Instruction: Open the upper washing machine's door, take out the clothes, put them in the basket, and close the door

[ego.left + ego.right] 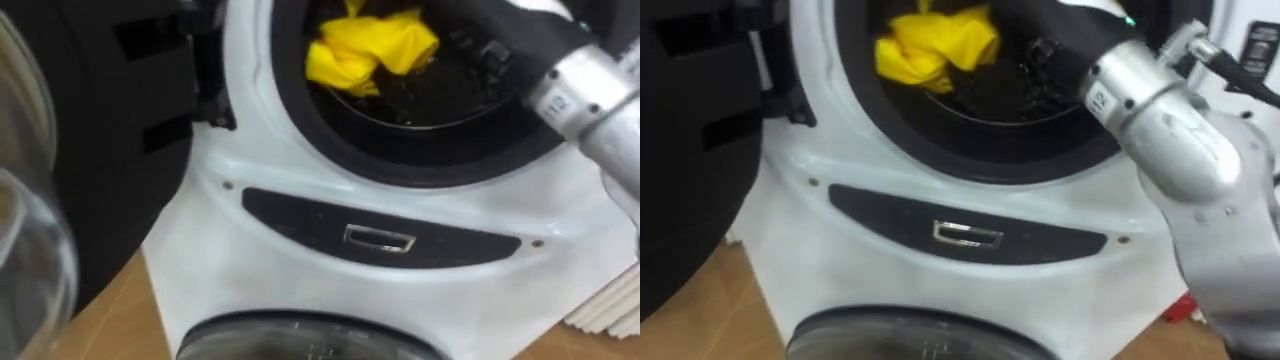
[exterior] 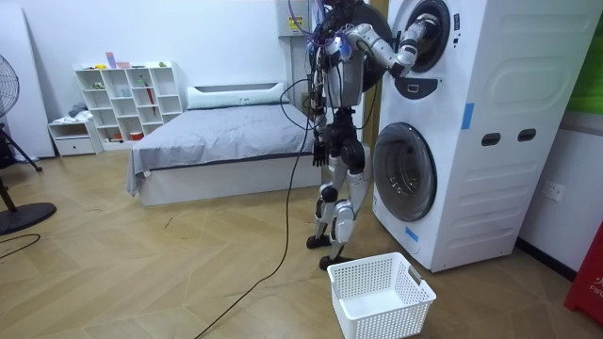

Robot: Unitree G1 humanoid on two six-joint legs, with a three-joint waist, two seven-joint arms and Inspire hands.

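A crumpled yellow cloth (image 1: 372, 48) lies in the dark drum (image 1: 440, 100) of the upper washing machine (image 2: 443, 56), at the left of the opening. My right arm (image 1: 590, 95) comes in from the right, and its black hand reaches over the door rim into the drum, above and to the right of the cloth. In the room view my right hand (image 2: 417, 42) is inside the upper opening, and its fingers are hidden there. I stand upright close to the front of the stacked machines.
The upper door (image 1: 60, 150) hangs open at the left, its glass (image 1: 25, 230) near my head. Below the drum are a dark panel with a small handle (image 1: 378, 238) and the lower machine's round door (image 2: 403, 171). A white basket (image 2: 381, 294) stands on the floor by my feet.
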